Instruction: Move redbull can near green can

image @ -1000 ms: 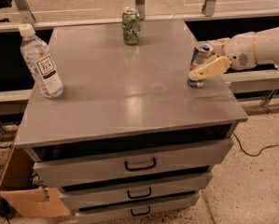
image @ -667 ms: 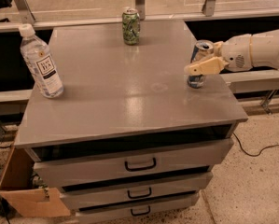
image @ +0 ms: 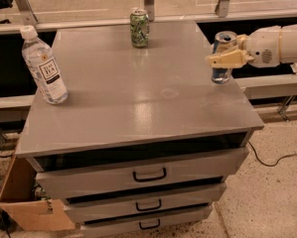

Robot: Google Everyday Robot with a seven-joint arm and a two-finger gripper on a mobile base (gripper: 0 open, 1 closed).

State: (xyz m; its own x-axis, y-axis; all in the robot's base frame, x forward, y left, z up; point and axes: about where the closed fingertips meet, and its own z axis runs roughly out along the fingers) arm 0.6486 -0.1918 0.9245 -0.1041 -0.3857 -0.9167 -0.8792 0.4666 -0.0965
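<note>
Shiny redbull can (image: 220, 74), plastic tool (image: 220, 57) around it

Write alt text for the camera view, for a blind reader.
The robot's gripper, reaching in from the right, grips the redbull can at the right edge of a grey drawer cabinet. The green can stands upright at the back edge, and a water bottle stands at the left.

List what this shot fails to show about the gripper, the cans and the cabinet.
Camera view:
- Far finger of the gripper, hidden behind the redbull can it clamps.
- Whether that can's base touches the table: cannot tell from this angle.
- The arm, cut off by the right edge.
- Print on the green can and the bottle: too small to read.
- Inside the drawers: gaps too dark.
</note>
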